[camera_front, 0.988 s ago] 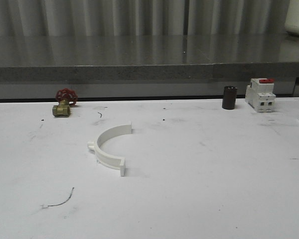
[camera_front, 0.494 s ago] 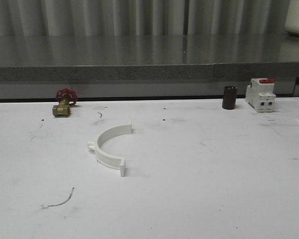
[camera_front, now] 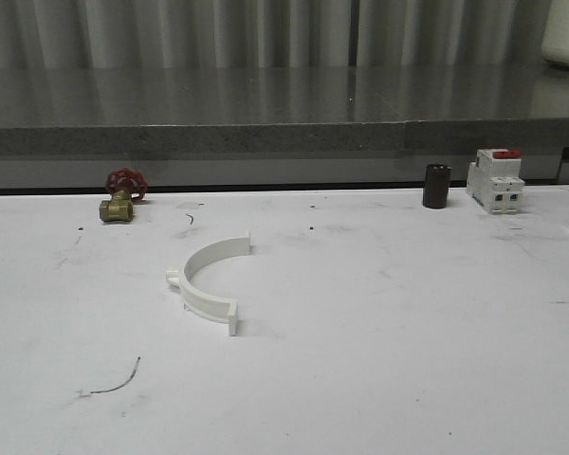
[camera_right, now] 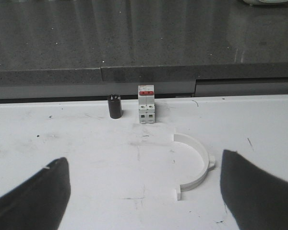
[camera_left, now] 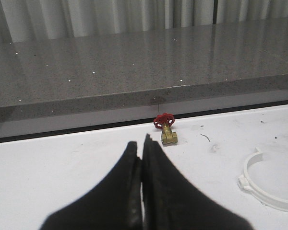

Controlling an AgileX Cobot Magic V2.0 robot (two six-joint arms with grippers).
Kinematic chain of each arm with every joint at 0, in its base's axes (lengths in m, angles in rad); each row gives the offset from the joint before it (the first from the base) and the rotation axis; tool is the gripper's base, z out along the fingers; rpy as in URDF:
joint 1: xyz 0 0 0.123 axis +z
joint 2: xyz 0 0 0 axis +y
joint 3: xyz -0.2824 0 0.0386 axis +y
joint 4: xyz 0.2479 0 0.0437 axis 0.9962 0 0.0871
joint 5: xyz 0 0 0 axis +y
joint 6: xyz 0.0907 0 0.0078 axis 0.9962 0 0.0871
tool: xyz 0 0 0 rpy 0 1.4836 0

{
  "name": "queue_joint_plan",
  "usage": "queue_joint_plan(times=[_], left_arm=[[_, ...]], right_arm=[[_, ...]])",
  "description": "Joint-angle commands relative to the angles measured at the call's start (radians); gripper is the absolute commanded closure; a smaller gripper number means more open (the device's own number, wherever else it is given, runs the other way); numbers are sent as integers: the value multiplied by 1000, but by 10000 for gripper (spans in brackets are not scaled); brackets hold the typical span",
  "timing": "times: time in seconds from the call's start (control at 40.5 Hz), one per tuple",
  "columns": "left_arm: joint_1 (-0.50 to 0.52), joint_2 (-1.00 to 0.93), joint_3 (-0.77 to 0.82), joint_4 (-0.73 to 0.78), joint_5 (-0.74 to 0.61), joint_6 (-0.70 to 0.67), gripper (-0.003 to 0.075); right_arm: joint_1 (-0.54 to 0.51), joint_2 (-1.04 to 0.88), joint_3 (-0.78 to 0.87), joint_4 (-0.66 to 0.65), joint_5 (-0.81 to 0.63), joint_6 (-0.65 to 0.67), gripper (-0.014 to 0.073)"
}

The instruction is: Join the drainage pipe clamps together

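One white half-ring drainage pipe clamp (camera_front: pixel 207 282) lies flat on the white table (camera_front: pixel 379 360), left of centre, its opening facing right and its lug on the left. The left wrist view catches part of this clamp (camera_left: pixel 266 194) well off to one side of my left gripper (camera_left: pixel 141 147), which is shut with nothing between its black fingers. A second half-ring clamp (camera_right: pixel 196 164) lies in the right wrist view, ahead of my right gripper (camera_right: pixel 144 201). That gripper is open and wide apart, its fingers (camera_right: pixel 36 194) clear of the clamp.
A brass valve with a red handwheel (camera_front: pixel 121 197) sits at the back left. A black cylinder (camera_front: pixel 436 186) and a white switch with a red top (camera_front: pixel 496 179) stand at the back right. A grey stone ledge (camera_front: pixel 284 137) bounds the table's far edge.
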Motion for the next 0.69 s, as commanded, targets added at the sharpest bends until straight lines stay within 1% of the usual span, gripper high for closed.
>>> queue_joint_plan(times=[0.0, 0.123, 0.222, 0.346, 0.519, 0.667], left_arm=[[-2, 8, -27, 10, -78, -7, 741], [-2, 8, -27, 10, -78, -7, 741], [-2, 8, -27, 10, -80, -7, 741], [-2, 8, -27, 10, -82, -7, 741], [-2, 8, -27, 10, -82, -7, 741], [-2, 8, -27, 10, -82, -7, 741]], right_arm=[[-5, 14, -35, -5, -87, -1, -59], [-5, 15, -35, -5, -77, -1, -59], [-5, 51, -44, -5, -62, -1, -59], [-5, 173, -101, -5, -23, -1, -59], [-5, 394, -210, -5, 51, -1, -59], [-5, 552, -289, -13, 72, -1, -59]])
